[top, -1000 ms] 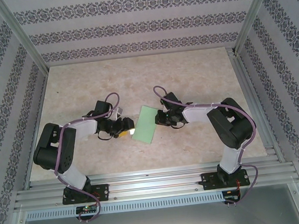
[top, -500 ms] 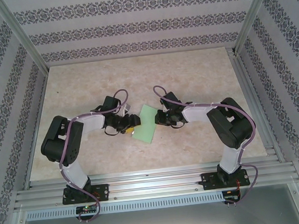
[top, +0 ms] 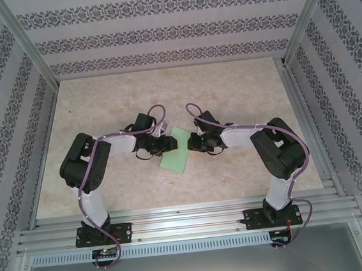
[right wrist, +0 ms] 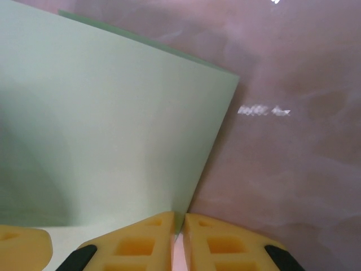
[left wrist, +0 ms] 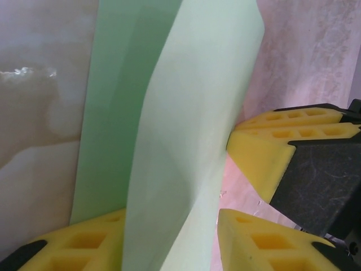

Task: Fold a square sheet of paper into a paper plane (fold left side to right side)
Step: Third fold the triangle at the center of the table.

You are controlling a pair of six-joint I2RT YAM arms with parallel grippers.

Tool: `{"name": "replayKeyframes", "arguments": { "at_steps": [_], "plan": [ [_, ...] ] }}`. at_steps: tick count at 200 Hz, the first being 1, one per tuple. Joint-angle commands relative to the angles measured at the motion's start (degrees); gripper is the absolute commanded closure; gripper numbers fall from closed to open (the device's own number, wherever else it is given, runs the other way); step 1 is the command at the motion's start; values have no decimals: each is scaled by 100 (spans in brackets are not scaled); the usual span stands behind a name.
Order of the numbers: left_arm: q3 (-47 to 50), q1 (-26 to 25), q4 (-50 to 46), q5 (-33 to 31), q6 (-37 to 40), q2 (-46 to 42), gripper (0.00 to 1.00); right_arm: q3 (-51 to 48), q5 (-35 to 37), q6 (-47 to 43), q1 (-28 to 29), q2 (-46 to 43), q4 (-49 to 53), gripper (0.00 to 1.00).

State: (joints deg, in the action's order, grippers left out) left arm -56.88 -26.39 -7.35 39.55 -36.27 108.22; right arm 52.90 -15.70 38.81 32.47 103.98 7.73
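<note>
Seen from above, the left arm (top: 85, 176) and the right arm (top: 279, 152) rise from the near edge of the pale stone-patterned table (top: 227, 86) and bend inward toward a light mint-green square sheet of paper (top: 177, 152). The sheet lies tilted on the table between the two grippers. The left gripper (top: 163, 145) sits at the sheet's left edge. In its wrist view its yellow fingers (left wrist: 259, 240) stand apart, with a raised, curving flap of the sheet between them and a flat layer lying beneath the flap. The right gripper (top: 193, 144) sits at the sheet's right edge, with its fingers (right wrist: 141, 237) drawn together and their tips at that edge. Whether they pinch the sheet cannot be told. Beyond the sheet, bare table runs to a patterned wall (top: 171, 34).
</note>
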Motion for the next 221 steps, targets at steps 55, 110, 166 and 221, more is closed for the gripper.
{"name": "replayKeyframes", "arguments": {
  "at_steps": [55, 110, 166, 221],
  "plan": [
    [-207, -96, -365, -291, 39, 45, 87, -40, 567, -493, 22, -757, 303, 72],
    [-224, -103, -550, -261, -126, -65, 93, -939, 1867, -428, 1472, -2288, 51, 59],
    [-384, -107, -805, -136, -137, 14, 95, -473, 3538, -571, 3164, -1401, -137, 50],
    [-473, -112, -909, -108, -160, 66, 95, 348, 3963, -962, 3463, -492, 302, 46]
  ]
}}
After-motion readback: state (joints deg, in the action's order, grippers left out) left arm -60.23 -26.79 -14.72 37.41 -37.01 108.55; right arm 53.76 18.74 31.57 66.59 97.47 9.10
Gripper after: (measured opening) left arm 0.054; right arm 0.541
